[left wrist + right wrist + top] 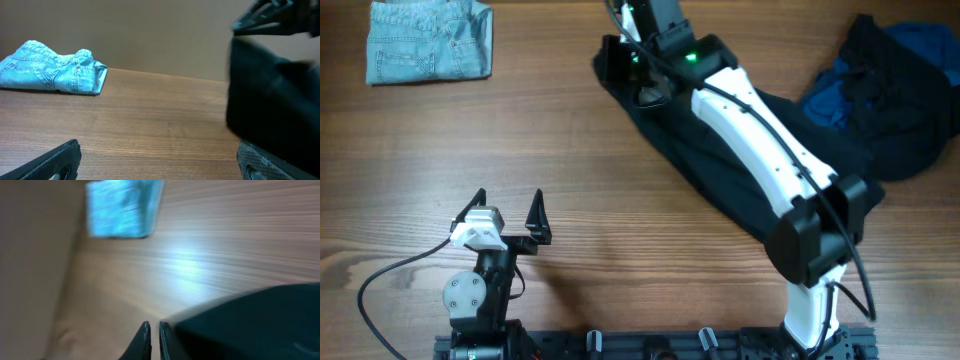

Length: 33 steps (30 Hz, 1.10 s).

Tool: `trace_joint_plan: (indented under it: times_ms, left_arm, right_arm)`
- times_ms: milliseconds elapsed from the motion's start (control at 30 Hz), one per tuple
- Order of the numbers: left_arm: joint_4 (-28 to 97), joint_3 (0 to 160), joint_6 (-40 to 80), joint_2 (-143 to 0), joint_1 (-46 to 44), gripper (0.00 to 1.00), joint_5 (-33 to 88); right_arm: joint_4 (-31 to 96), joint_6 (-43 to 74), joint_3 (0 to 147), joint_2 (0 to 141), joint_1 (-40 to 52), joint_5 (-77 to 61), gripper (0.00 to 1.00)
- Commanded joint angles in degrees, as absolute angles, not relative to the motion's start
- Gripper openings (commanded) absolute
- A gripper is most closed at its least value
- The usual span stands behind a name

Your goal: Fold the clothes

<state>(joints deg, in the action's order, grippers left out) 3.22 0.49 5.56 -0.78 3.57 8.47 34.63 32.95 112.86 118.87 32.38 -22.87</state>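
Pinching the big black fabric shorts (665, 135), right hand (618, 60) clamped — carry that edge over high and taut — left hand (508, 215) spread open.

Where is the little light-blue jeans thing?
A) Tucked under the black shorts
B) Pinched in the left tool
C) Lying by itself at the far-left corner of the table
C: the light-blue denim garment lies alone at the far-left corner of the table, well apart from the black shorts and from the open left tool.
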Motion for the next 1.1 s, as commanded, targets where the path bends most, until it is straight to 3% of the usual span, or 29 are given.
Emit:
trace_joint_plan:
  times_ms: [0,233,333,367,400,467,500,633,767,967,1067]
  left_arm:
    - [3.5,0.3,4.5,-0.2,4.0,1.0,9.6]
    - [3.5,0.3,4.5,-0.2,4.0,1.0,9.6]
    - [3.5,0.3,4.5,-0.2,4.0,1.0,9.6]
    - [3.5,0.3,4.5,-0.2,4.0,1.0,9.6]
    - [3.5,0.3,4.5,-0.2,4.0,1.0,9.6]
    - [3.5,0.3,4.5,-0.2,4.0,1.0,9.6]
    - [3.5,0.3,4.5,-0.2,4.0,1.0,9.6]
    - [3.5,0.3,4.5,-0.2,4.0,1.0,9.6]
    - [3.5,0.3,4.5,-0.2,4.0,1.0,9.6]
    - [3.5,0.3,4.5,-0.2,4.0,1.0,9.6]
    - [3.5,0.3,4.5,-0.2,4.0,1.0,9.6]
  right_arm:
    - [30.9,32.0,113.8,119.7,35.2,-38.7,0.13]
    - [31.5,29.0,113.8,119.7,36.3,-38.5,0.15]
    - [40.5,28.5,113.8,118.3,33.0,-22.3,0.3]
    - [43.2,28.6,113.8,117.4,31.5,-16.6,0.38]
    - [44.6,28.7,113.8,116.7,30.5,-13.2,0.51]
    - [48.6,29.7,113.8,114.8,27.4,-4.7,0.95]
    - [50.7,30.6,113.8,113.8,25.7,-0.6,1.0]
    - [58.0,31.6,113.8,111.0,18.1,9.8,1.0]
    - [63.7,32.4,113.8,110.0,7.3,11.8,0.96]
    - [60.6,32.2,112.5,110.4,-5.8,1.4,0.68]
    - [55.4,28.4,109.4,110.5,-9.4,-5.3,0.43]
